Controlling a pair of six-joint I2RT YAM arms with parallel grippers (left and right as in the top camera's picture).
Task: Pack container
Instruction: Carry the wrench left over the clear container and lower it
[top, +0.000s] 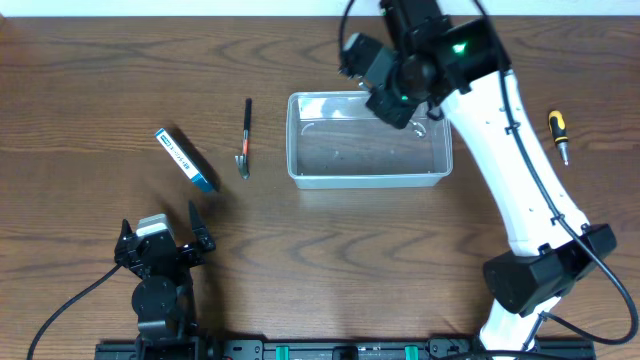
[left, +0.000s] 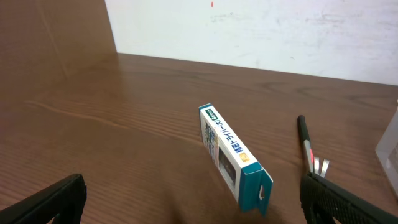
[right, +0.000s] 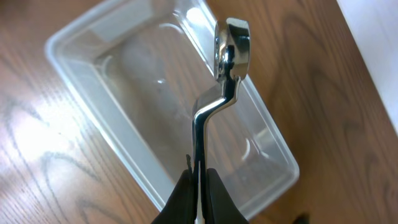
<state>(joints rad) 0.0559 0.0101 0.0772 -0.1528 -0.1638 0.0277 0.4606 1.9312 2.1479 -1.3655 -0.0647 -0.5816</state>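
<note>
At the bottom left of the overhead view, the left gripper (top: 162, 235) sits close to the black rail (top: 300, 352). Its two fingers are spread wide and hold nothing. Bare brown table (top: 80, 90) lies between it and the blue-and-white box (top: 186, 159), which lies slanted just above it. The box has a row of dark letters along its white side, but I cannot read them. A little to the right lies a thin black tool (top: 245, 135) with a metal tip, apart from the box. The container (top: 330, 181) is the clear bin in the middle of the table, with wood showing all round its rim. The right gripper (top: 400, 85) hangs over the bin's upper right corner. It is squeezed tight on the handle of a shiny bent metal tool (right: 225, 62) with a round head. I cannot tell if that tool touches the bin. Past the white arm (top: 520, 170), at the right, a yellow and black screwdriver (top: 557, 133) lies alone. The far table edge meets a white wall (left: 249, 31).
</note>
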